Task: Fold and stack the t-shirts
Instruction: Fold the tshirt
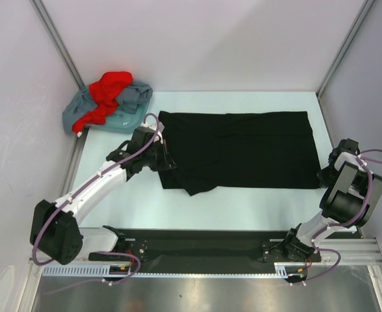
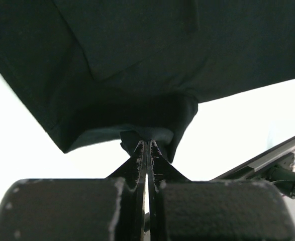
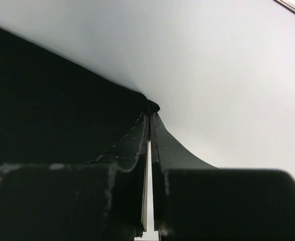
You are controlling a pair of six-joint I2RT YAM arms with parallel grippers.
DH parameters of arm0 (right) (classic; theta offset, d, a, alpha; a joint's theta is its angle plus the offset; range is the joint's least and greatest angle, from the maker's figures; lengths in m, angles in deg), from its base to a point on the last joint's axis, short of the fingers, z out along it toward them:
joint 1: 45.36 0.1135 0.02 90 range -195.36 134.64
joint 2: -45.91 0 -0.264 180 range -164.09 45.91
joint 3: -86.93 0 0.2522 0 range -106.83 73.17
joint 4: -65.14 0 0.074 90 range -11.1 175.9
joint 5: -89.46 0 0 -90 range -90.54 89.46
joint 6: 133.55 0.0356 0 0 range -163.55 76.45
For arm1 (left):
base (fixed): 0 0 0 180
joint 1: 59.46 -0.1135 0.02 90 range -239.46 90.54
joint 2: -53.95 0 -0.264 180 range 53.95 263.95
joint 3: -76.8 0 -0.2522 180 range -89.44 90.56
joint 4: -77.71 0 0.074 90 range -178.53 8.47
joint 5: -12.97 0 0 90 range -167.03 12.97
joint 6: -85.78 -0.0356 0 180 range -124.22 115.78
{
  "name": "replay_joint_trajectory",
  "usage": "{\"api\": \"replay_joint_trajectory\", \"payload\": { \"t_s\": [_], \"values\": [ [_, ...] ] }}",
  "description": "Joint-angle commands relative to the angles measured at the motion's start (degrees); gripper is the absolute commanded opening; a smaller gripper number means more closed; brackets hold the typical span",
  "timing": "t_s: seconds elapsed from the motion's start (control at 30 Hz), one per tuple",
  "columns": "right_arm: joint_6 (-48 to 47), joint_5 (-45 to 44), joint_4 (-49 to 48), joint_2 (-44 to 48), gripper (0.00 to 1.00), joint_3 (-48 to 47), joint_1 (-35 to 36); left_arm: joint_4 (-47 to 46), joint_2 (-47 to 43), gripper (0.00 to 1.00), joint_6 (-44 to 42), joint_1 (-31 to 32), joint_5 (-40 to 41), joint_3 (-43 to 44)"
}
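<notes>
Top external shows pale table [image 1: 256, 203], white walls [image 1: 210, 39]; left claw [image 2: 147, 144] and right claw [image 3: 150, 110], closed, pinch black shirt [image 1: 243, 149].

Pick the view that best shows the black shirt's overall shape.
Top external: the black shirt lies spread out, with nearly its full outline visible. Left wrist shows only a bunched corner pinched in the left claw; right wrist shows only an edge pinched in the right claw.
</notes>
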Motion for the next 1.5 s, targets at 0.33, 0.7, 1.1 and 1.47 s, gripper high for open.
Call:
{"api": "replay_joint_trajectory", "payload": {
  "t_s": [0.33,0.7,1.1,1.47],
  "values": [
    [-2.73,-8.37,6.08,-4.06,0.00,-12.05,5.70,-3.85,-4.64,0.00,1.15,-1.01,6.24,5.00],
    [-7.04,-11.37,12.32,-14.42,0.00,-29.99,8.08,-5.61,9.93,0.00,-1.04,-6.89,6.07,22.40],
    [-6.34,-7.68,14.78,-23.48,0.00,-45.72,13.09,-5.78,22.61,0.00,-0.96,-12.70,4.22,34.81],
    [-7.31,-5.92,16.81,-30.69,0.00,-56.80,13.88,-4.29,28.94,0.00,-1.57,-14.63,3.86,37.72]
  ]
}}
